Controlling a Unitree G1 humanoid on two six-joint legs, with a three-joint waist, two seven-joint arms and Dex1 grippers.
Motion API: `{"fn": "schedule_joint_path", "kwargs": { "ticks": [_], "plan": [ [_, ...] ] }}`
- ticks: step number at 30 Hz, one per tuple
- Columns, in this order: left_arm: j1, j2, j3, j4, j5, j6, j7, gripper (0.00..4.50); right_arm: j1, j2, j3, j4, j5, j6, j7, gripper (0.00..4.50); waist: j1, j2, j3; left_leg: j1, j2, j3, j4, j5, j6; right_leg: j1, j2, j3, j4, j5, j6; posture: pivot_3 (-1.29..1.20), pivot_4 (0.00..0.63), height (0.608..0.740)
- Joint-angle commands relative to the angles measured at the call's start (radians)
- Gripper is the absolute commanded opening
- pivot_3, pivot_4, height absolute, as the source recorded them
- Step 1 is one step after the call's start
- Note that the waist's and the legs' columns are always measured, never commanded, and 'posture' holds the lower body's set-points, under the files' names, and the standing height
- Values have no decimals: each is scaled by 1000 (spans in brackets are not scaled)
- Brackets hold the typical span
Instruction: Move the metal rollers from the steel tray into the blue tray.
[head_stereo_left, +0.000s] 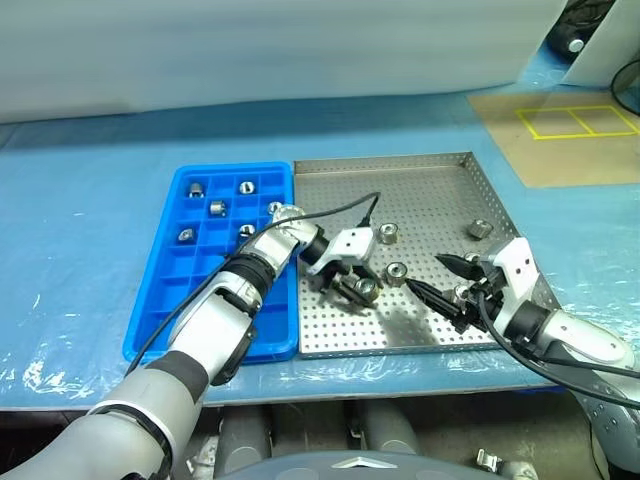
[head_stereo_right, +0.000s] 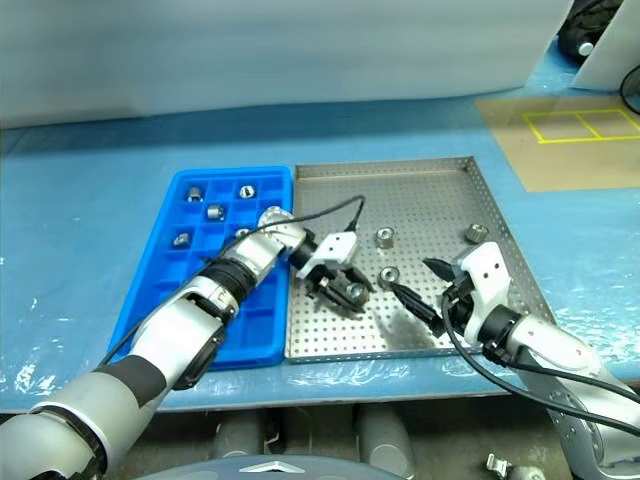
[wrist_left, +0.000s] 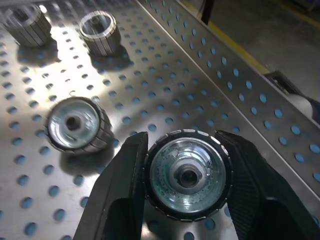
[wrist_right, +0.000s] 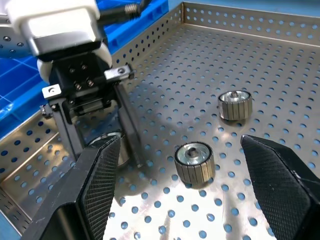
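The steel tray (head_stereo_left: 420, 195) lies in the middle of the table, with the blue tray (head_stereo_left: 200, 290) touching its left side. My left gripper (head_stereo_left: 362, 290) hangs just over the steel tray's front left part, shut on one metal roller (wrist_left: 187, 172). Five more rollers rest on the perforated floor (head_stereo_left: 388, 234) (head_stereo_left: 397, 272) (head_stereo_left: 479, 229). Several rollers sit in the blue tray's far compartments (head_stereo_left: 217, 208). My right gripper (head_stereo_left: 428, 275) stands open over the steel tray's front right, holding nothing, with a loose roller (wrist_right: 194, 160) just ahead of its fingers.
A brown board (head_stereo_left: 570, 135) with yellow lines lies at the back right on the blue table cover. A black cable (head_stereo_left: 340, 208) arcs from my left wrist over the steel tray. The blue tray's near compartments (head_stereo_left: 190, 310) hold nothing.
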Motion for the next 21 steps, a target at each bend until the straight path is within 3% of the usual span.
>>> {"fn": "schedule_joint_path", "kwargs": {
  "ticks": [1, 11, 21],
  "plan": [
    [-26, 44, 60, -137, -75, 83, -22, 1773, -59, -22, 30, 26, -1, -25, 37, 3948, 0, 0, 0, 0, 0, 0, 0, 0, 0, 0, 0, 0, 0, 0, 0, -433, 150, 740],
    [118, 322, 115, -433, -93, 182, 32, 1773, -345, -16, 204, 277, -68, -95, 187, 3948, 26, 1, 0, 1, 1, 0, -1, 0, 0, 0, 0, -1, 1, 0, 0, -190, 150, 740],
    [382, 633, 291, -783, -185, 402, 176, 1773, -692, 142, 439, 527, -84, -126, 419, 3948, 96, 2, 1, -2, 2, 0, -4, 3, -3, -5, 0, -3, 4, -1, -2, 93, 150, 740]
  ]
}}
